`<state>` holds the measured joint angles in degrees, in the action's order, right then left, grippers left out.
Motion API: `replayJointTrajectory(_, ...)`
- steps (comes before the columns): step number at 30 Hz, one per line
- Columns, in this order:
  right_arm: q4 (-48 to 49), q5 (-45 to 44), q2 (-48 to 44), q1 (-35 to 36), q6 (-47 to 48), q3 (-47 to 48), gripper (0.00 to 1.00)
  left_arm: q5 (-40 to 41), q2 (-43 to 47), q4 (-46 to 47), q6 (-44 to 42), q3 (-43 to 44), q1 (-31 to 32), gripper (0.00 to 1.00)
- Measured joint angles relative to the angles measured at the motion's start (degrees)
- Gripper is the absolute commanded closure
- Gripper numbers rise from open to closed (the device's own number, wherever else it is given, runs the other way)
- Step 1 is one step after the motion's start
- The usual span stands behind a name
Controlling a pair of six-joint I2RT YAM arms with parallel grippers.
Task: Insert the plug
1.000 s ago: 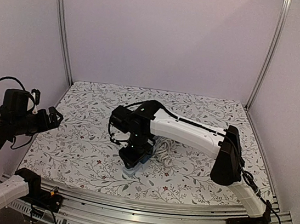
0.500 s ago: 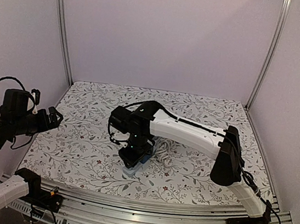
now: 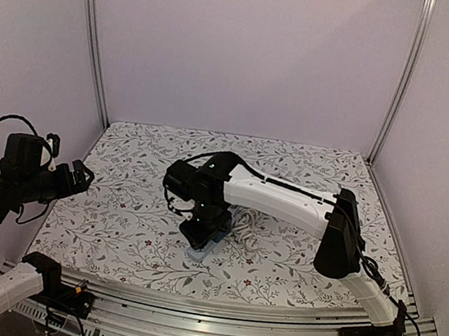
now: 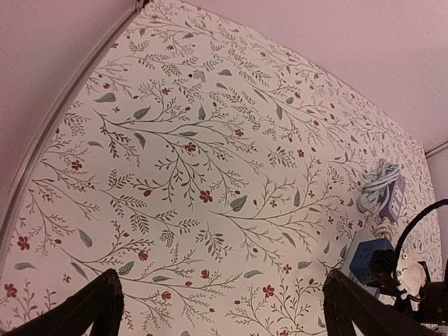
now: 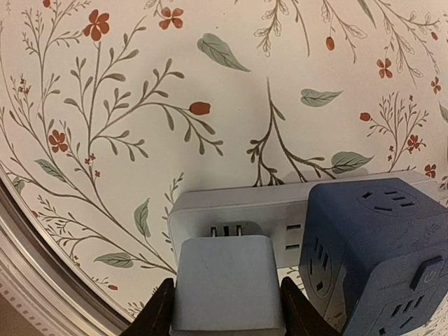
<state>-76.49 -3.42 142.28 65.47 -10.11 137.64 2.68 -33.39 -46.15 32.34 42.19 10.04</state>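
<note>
My right jaws are closed narrowly on the plug [image 5: 227, 283], one finger [image 5: 158, 309] on its 9 o'clock side and the other on its 3 o'clock side. In my right wrist view the plug's long axis runs from 6 to 12 o'clock, and its metal prongs [image 5: 225, 230] point toward 12 o'clock, away from my wrist. The prongs meet the face of the white power strip [image 5: 241, 206]. How deep they sit in the slots I cannot tell. The strip lies flat on the flowered desk [image 5: 140, 105], its long axis running 9 to 3 o'clock, square to the plug. A blue socket cube [image 5: 378, 245] sits on the strip just beside the plug, at its 3 o'clock. From above, all this is at the desk's 6 o'clock side, with a coiled cable [image 3: 243, 224] near it toward 1 o'clock. My left jaws stand wide apart and hold nothing, hanging over the desk's 9 o'clock edge.
</note>
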Motion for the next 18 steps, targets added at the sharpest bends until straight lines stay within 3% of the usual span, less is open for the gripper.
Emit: replayJointTrajectory(18, 1.95, 1.95, -2.03, -0.66, 1.38, -4.48, 1.0, -0.04, 0.0, 0.0, 0.0, 0.0, -1.14, 0.0)
